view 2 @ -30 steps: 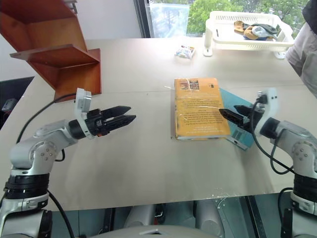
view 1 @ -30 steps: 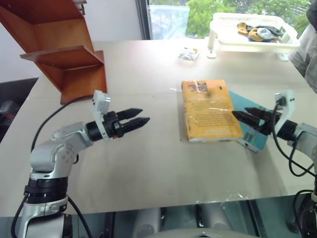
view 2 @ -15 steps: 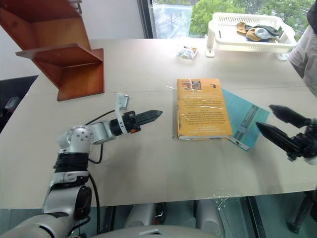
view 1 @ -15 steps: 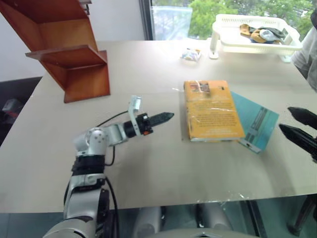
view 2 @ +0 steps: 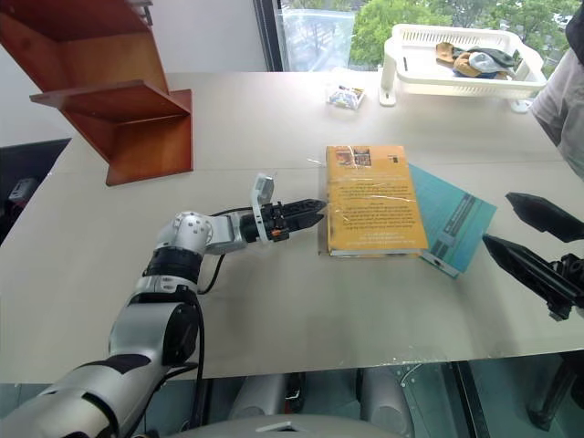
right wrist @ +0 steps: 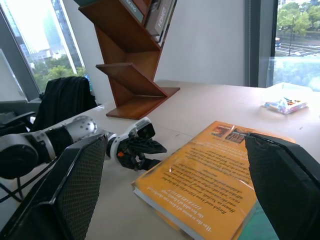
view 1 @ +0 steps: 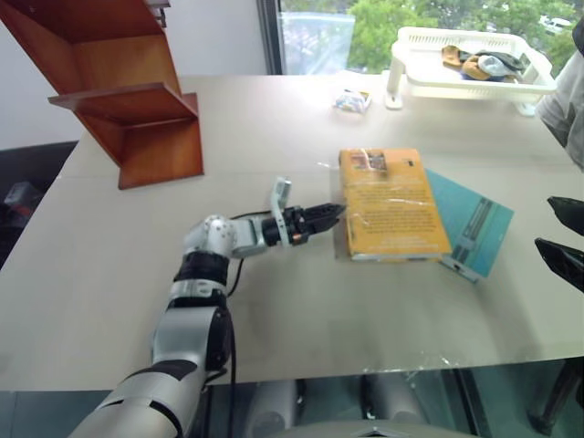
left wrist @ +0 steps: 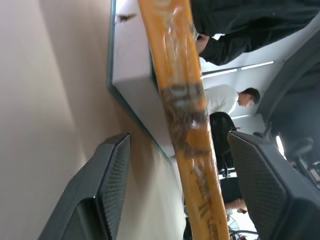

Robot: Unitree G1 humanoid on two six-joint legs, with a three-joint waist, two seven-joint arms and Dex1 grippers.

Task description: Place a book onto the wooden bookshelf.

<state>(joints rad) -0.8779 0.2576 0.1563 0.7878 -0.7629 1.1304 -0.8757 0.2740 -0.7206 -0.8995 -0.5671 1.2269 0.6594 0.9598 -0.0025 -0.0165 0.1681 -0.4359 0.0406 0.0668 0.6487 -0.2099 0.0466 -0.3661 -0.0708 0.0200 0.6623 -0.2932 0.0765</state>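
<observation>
The thick orange-yellow book (view 1: 391,203) lies flat at the table's middle, partly on top of a teal book (view 1: 476,226). My left gripper (view 1: 330,216) points level at the orange book's long left edge, open, one finger over the other. In the left wrist view that edge (left wrist: 184,110) stands in the gap between the fingers (left wrist: 100,200); whether they touch it I cannot tell. My right gripper (view 2: 532,239) hangs open and empty at the right, clear of both books. The reddish-brown wooden bookshelf (view 1: 137,109) stands at the table's far left corner.
A white basket tray (view 1: 411,80) holding small items sits at the far right, with a small packet (view 1: 351,99) beside it. A person's sleeve (view 1: 568,105) shows at the right edge. Bare tabletop (view 1: 265,310) lies between the shelf and the books.
My left gripper has slid right across the table up to the orange book's edge and rolled. My right gripper has drawn back from the books toward the right edge, fingers still open.
</observation>
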